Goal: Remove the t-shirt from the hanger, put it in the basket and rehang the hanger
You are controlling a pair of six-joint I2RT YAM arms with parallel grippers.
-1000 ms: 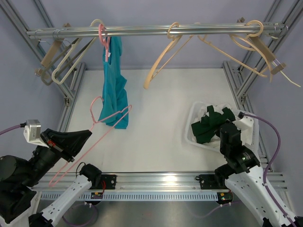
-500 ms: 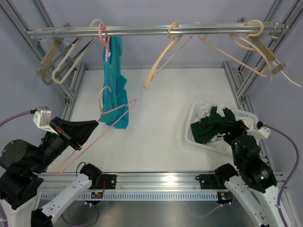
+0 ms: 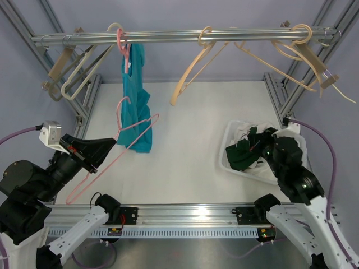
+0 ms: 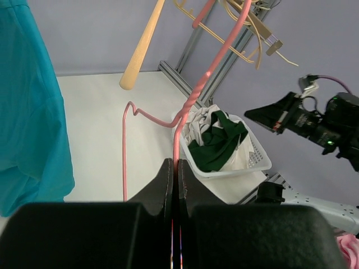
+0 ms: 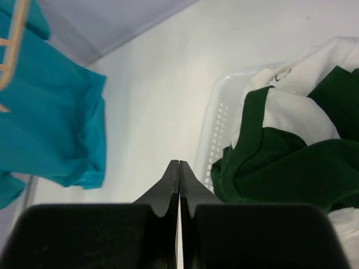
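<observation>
My left gripper [image 3: 112, 143] [image 4: 175, 162] is shut on the wire of a bare pink hanger [image 3: 134, 128] [image 4: 210, 67], held tilted above the table's left side. A teal t-shirt [image 3: 136, 106] [image 4: 28, 112] [image 5: 50, 129] hangs from another pink hanger hooked on the rail [image 3: 179, 37], just behind the held one. A dark green t-shirt [image 3: 244, 154] [image 4: 216, 143] [image 5: 286, 168] lies crumpled in the white basket [image 3: 226, 161] [image 5: 216, 117]. My right gripper [image 3: 262, 147] [image 5: 179, 162] hovers over the basket's near left rim, shut, with nothing between its fingers.
Several wooden and cream hangers [image 3: 193, 73] dangle from the rail at left, middle and right. Aluminium frame posts [image 3: 84, 106] line both sides of the white table. White cloth lies in the basket under the green shirt.
The left arm has moved the pink hanger back toward the teal shirt. The right gripper drew back from the basket, opened briefly, shut again and moved back over the basket.
</observation>
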